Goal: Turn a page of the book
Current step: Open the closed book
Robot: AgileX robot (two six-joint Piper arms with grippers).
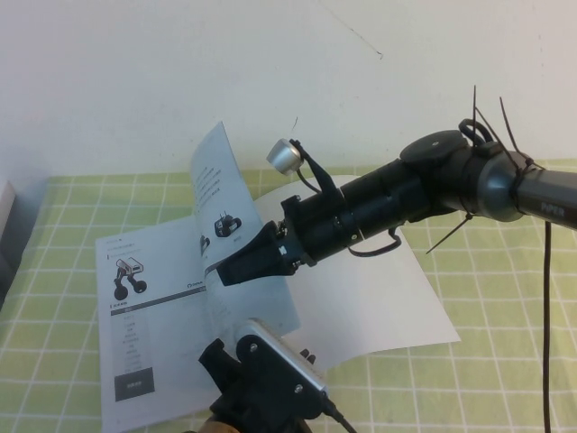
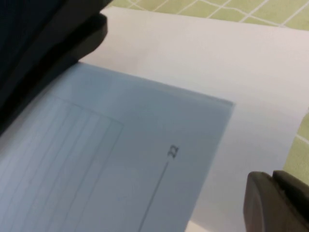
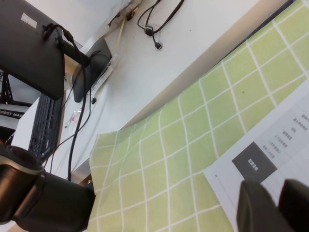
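My right claw (image 1: pixel 221 271) is pinched on the page (image 1: pixel 236 236), which I hold lifted and standing over the middle of the open book (image 1: pixel 144 307) so it can swing across to the printed left side. The book lies flat on the green checked cloth (image 1: pixel 505 361), its blank right sheet bare beneath my arm. My left claw (image 1: pixel 216 354) waits low at the book's near edge, just clear of the paper; whether it is clenched or released I cannot tell.
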